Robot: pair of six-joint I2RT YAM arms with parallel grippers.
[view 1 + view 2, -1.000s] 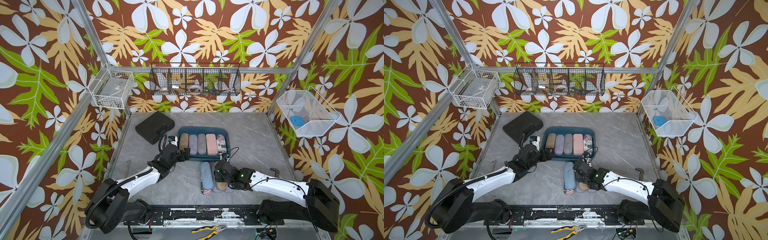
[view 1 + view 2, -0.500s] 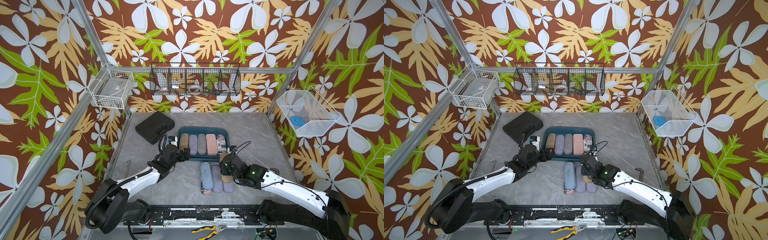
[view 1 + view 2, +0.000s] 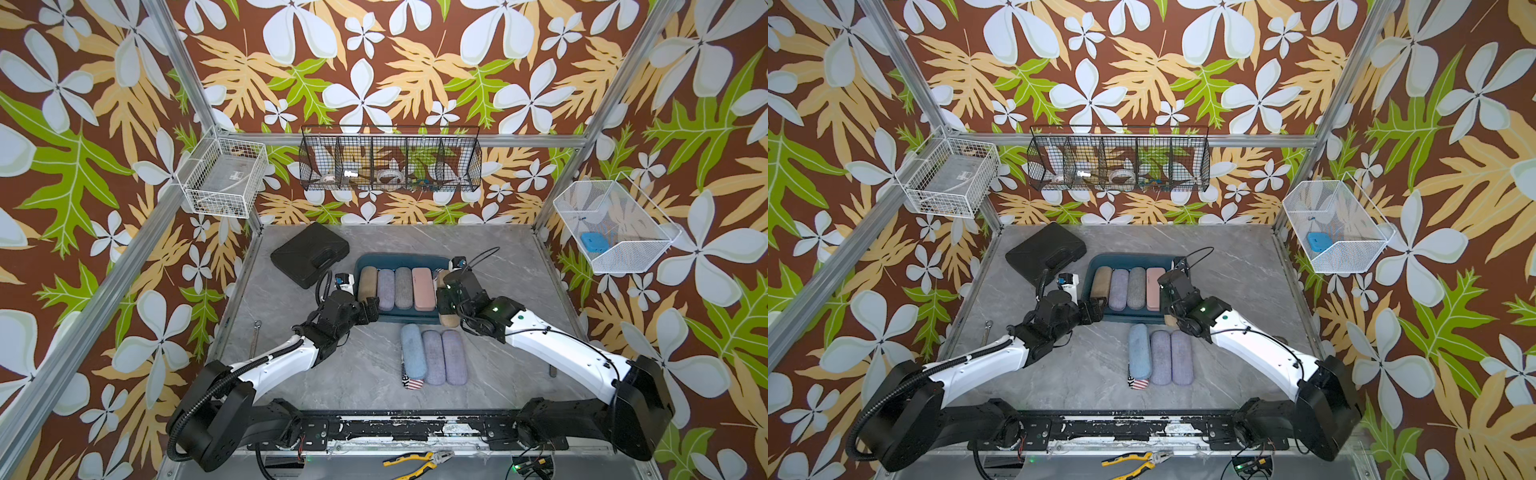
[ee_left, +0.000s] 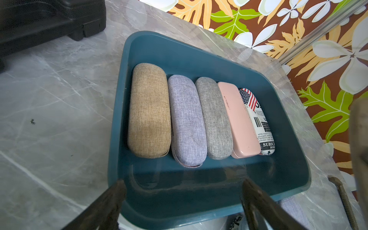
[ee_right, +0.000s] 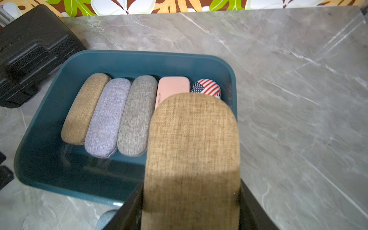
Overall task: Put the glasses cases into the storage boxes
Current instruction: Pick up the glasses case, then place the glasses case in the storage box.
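Over the teal tub, right fingers are clamped across a tan case. It looks light and rigid, its fabric grippy; squeezing the long sides suits it. Left fingers hang apart, empty, at the tub's rim.

Table: storage box at centre, toward the far side.
In box: five glasses cases side by side, left to right.
Above the box's near right corner: sixth case, lifted.
On the table just near of the box: three cases side by side, with another case partly under the leftmost.
Far left of the box: tool case.
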